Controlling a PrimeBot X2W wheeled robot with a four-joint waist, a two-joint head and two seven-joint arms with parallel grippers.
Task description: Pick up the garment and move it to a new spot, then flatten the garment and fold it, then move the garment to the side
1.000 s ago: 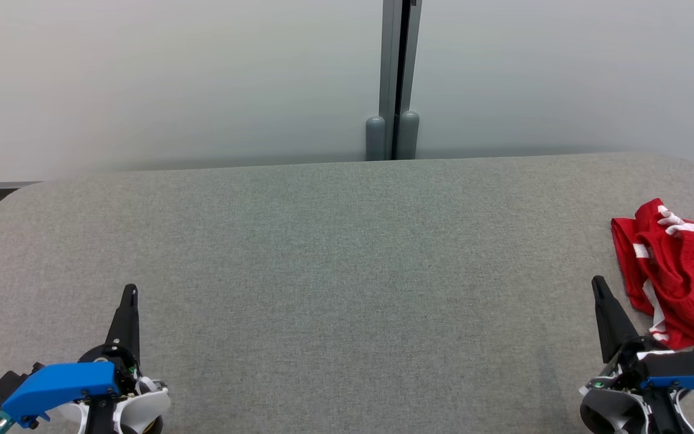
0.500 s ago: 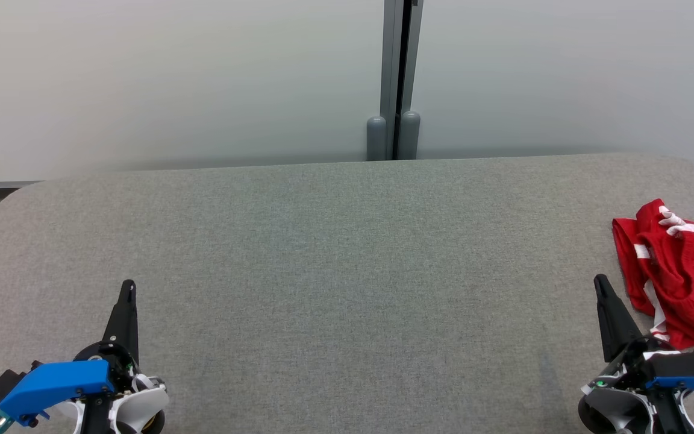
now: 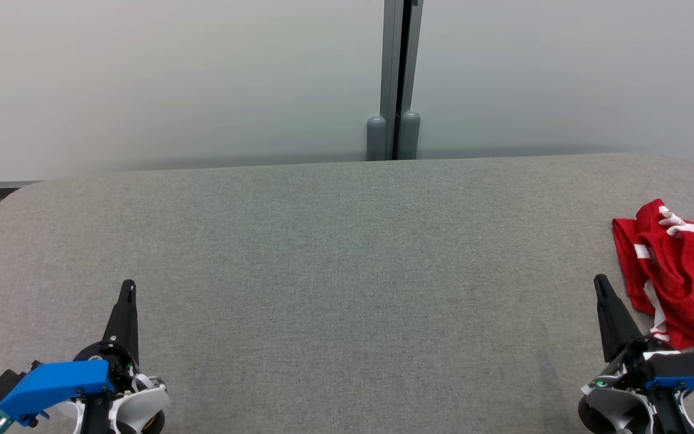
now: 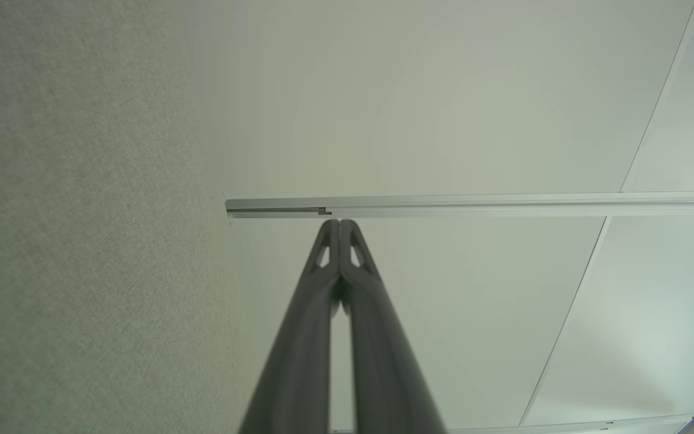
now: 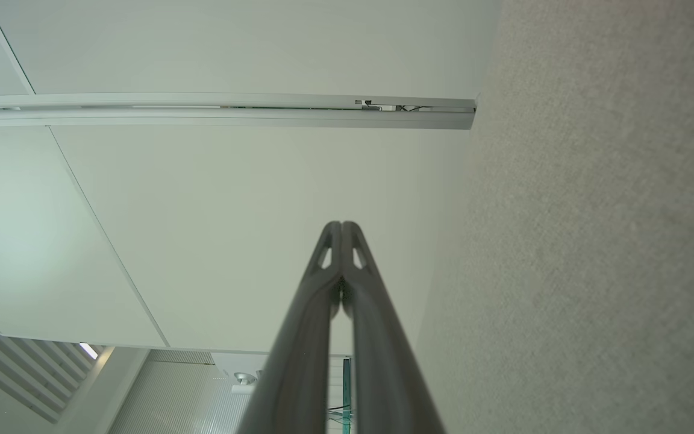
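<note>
Crumpled red-and-white fabric garment point(image 3: 684, 271) lies at the right edge of the grey felt tabletop point(image 3: 347, 253). Near the front edge, left pincer point(image 3: 128, 288) and right pincer point(image 3: 600, 282) are both closed tight, holding nothing. The right one sits just beside the garment.

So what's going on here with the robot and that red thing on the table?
Nothing is being handled right now. The red garment with white stripes lies rumpled at the right edge of the grey table. The right gripper sits beside it, shut and empty; the left gripper, also shut, is across the table.
</note>
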